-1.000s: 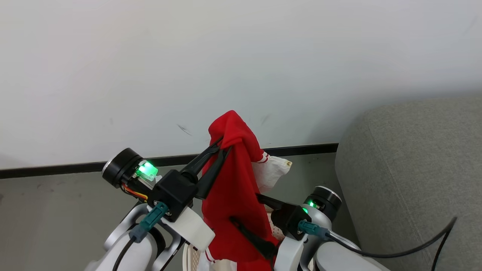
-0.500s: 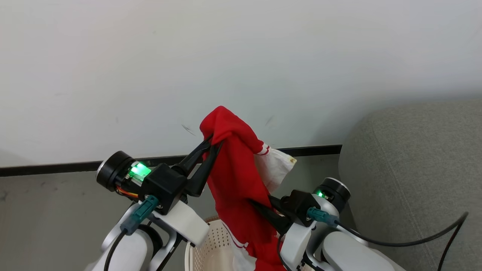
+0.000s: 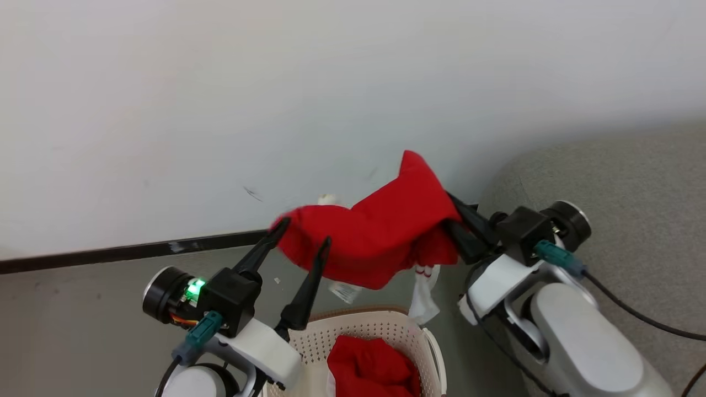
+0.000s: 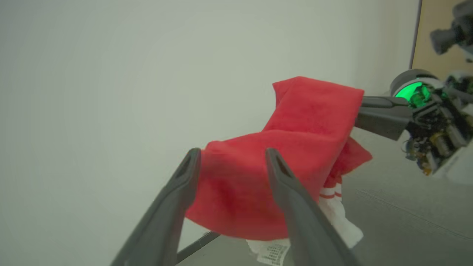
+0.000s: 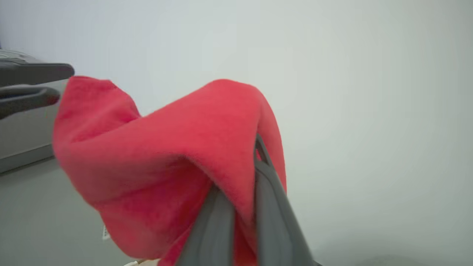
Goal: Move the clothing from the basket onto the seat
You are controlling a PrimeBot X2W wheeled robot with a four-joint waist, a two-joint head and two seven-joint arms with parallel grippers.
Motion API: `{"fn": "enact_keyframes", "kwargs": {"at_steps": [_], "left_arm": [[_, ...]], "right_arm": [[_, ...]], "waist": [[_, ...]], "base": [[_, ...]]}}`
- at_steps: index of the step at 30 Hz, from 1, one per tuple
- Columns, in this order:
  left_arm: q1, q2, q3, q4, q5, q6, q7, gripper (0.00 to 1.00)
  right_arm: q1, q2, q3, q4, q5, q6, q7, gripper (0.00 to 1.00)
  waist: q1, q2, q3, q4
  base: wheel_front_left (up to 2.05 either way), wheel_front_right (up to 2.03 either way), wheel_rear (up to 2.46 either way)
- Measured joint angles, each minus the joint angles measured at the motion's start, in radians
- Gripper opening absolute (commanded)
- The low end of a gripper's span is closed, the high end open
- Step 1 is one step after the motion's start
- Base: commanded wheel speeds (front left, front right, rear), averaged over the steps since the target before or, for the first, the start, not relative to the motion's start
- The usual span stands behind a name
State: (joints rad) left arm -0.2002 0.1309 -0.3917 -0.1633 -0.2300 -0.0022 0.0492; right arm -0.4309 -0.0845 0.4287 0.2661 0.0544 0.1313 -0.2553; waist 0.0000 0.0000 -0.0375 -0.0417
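Above the basket (image 3: pixel 386 318), against the pale wall, the lifted garment (image 3: pixel 386 231) hangs in the air, well clear of the floor. Its long axis runs left to right, rising a little toward the right. There the right gripper (image 3: pixel 456 216) has its fingers pinched tight on the cloth's upper corner, and the right wrist view shows red fabric squeezed between them. At the garment's left end the left gripper (image 3: pixel 305 231) stands with its fingers wide apart, one on either side of the cloth's edge. Whether the fabric rests against one of them or merely hangs just beyond is hard to tell, since that end is blurred. White trim and a label dangle beneath.

The other garment (image 3: pixel 369 364) lies bunched inside the basket, near and low in the head view. The seat (image 3: pixel 623 176) lies to the right, its rounded corner just behind the right arm. That makes the right arm much the nearer one, and I judge that it carries the load alone. The coming move probably turns on swinging the garment rightward, along its own length, until it hangs over the grey cushion.
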Motion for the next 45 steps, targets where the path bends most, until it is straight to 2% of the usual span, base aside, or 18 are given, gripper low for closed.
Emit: {"fn": "enact_keyframes", "kwargs": {"at_steps": [13,25,32,45], "left_arm": [[0.073,-0.032,-0.07,0.034,-0.028,-0.009,-0.064,1.0],[0.089,-0.047,-0.144,0.079,-0.043,-0.042,-0.105,1.0],[0.089,-0.061,-0.176,0.098,-0.052,-0.058,-0.122,1.0],[0.088,-0.064,-0.201,0.129,-0.069,-0.063,-0.148,1.0]], "right_arm": [[0.121,-0.076,-0.23,-0.105,-0.085,0.0,0.0,0.0],[0.262,-0.074,-0.41,-0.204,-0.128,0.0,0.0,0.0],[0.315,-0.051,-0.448,-0.262,-0.146,0.0,0.0,0.0],[0.39,-0.034,-0.444,-0.316,-0.162,0.0,0.0,0.0]], "waist": [[0.0,0.0,0.0,-0.072],[0.0001,0.0,-0.001,-0.152],[0.0,0.0,0.0,-0.208],[0.0001,0.0,0.002,-0.311]], "base": [[0.0,0.0,0.0],[0.0,0.0,0.0],[0.0,0.0,0.0],[0.0,0.0,0.0]]}}
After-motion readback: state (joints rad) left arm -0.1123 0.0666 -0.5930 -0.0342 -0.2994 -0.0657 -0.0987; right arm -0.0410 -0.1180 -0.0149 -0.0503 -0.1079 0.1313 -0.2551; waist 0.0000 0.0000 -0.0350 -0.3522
